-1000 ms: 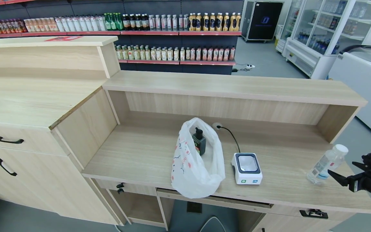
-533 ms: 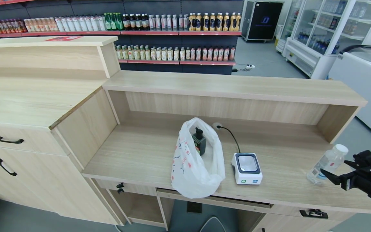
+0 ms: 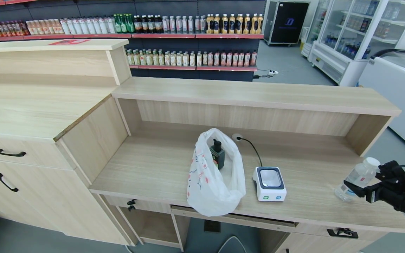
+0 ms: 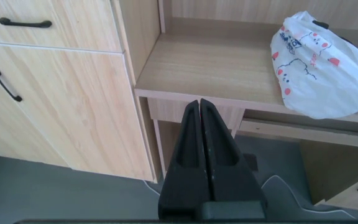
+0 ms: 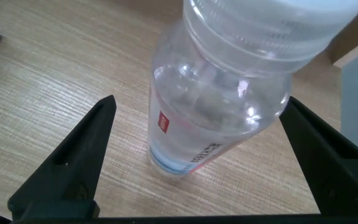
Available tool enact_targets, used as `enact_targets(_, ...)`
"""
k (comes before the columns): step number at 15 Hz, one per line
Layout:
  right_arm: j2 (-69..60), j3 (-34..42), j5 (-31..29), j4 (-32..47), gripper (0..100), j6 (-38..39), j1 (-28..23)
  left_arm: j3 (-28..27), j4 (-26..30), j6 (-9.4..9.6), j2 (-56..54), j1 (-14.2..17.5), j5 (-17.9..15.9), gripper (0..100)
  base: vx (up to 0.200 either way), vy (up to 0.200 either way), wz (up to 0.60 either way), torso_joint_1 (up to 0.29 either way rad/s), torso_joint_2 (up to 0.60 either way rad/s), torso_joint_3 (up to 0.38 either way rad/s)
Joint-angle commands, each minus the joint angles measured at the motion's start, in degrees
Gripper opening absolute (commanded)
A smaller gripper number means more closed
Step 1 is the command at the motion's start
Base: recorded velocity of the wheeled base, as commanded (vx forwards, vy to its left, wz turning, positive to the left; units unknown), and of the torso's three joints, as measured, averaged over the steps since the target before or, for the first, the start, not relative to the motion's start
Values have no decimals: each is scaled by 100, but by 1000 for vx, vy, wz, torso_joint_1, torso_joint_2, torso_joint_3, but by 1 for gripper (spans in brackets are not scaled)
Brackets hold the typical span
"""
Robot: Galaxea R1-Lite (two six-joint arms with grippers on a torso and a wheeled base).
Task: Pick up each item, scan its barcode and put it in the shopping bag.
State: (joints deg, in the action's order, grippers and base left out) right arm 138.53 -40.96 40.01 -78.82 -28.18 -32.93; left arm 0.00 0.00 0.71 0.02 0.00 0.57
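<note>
Right pincer [image 5: 201,109] is spread wide at the right end of the counter [image 3: 153,168], one finger on each side of a clear water bottle [image 3: 357,178] with a gap left on both sides; it grips nothing. That bottle stands on the counter near the right front corner, close to the right edge. Left pincer [image 4: 199,106] has its two fingers pressed flat together with nothing between them, and is held high in front of the counter's left front corner, beside the drawer cabinet [image 3: 30,105].

Near the middle of the front edge a white shopping bag [image 3: 213,182] sits with its mouth open, and a dark pump bottle [image 3: 217,154] stands inside it. Just to the right of the bag, apart from it, lies a white scanner [image 3: 269,182], window up, with its cable [image 3: 251,147] running to the back of the counter. Bare wood stretches between the scanner and the water bottle, and from the bag to the left wall of the recess.

A raised ledge [image 3: 251,93] roofs the back of the counter. Beyond it stand shelves of drinks [image 3: 188,24], glass-door fridges [image 3: 350,31] and a chest freezer [image 3: 399,88] on a grey floor.
</note>
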Motion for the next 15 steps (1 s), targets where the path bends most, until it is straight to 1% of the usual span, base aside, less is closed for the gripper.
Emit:
enact_targets(1, 60, -8, 7, -1, 100, -3, 32, 0, 0, 0, -2, 0, 4, 0, 0, 0, 0, 0, 0, 0)
enact_targets(15, 315, -448, -2, 7, 100, 24, 287, 0, 0, 0, -2, 0, 4, 0, 0, 0, 0, 0, 0, 0)
